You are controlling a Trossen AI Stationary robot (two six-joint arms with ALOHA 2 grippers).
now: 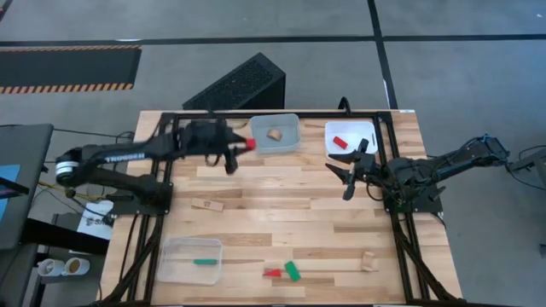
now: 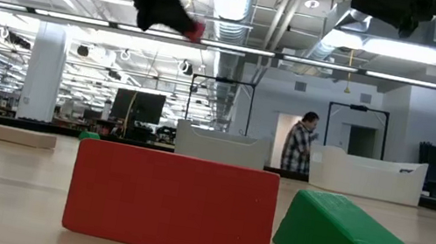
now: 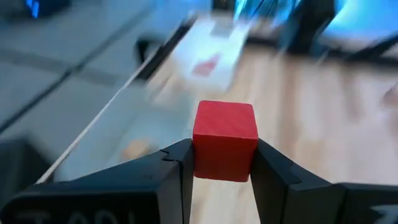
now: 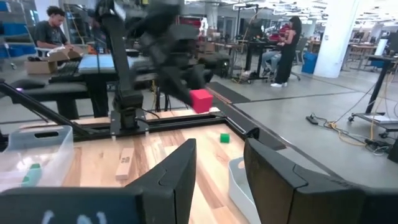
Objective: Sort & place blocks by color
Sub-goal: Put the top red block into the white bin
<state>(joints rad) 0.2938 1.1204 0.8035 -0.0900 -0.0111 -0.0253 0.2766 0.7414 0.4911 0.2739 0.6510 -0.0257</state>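
My left gripper point(image 1: 246, 144) is raised above the far part of the table, just left of the middle clear bin point(image 1: 290, 147), and is shut on a red cube point(image 3: 225, 140). That bin holds a wood block point(image 1: 275, 134). The far right bin point(image 1: 365, 128) holds a red block point(image 1: 340, 141), and the near left bin point(image 1: 171, 264) a green one point(image 1: 205, 262). Lying loose on the table are a wood bar point(image 1: 207, 205), a red block point(image 1: 271, 273), a green wedge point(image 1: 293, 271) and a wood piece point(image 1: 368, 263). My right gripper point(image 1: 350, 166) hangs open and empty near the right bin. My left gripper pinches the red cube between its two fingers point(image 3: 180, 168), which press on two opposite side faces point(image 3: 202, 155). The fingers reach toward the table's right. The cube is lifted well clear of the table point(image 2: 193, 29), with most of it sticking out beyond the fingertips.
The black frame rails point(image 1: 162, 170) run along both sides of the table. A black grille box point(image 1: 239, 85) stands beyond the far edge. The table's middle point(image 1: 281, 213) is bare wood. A small green block point(image 4: 224, 138) lies far off in the right wrist view. People stand in the room behind.
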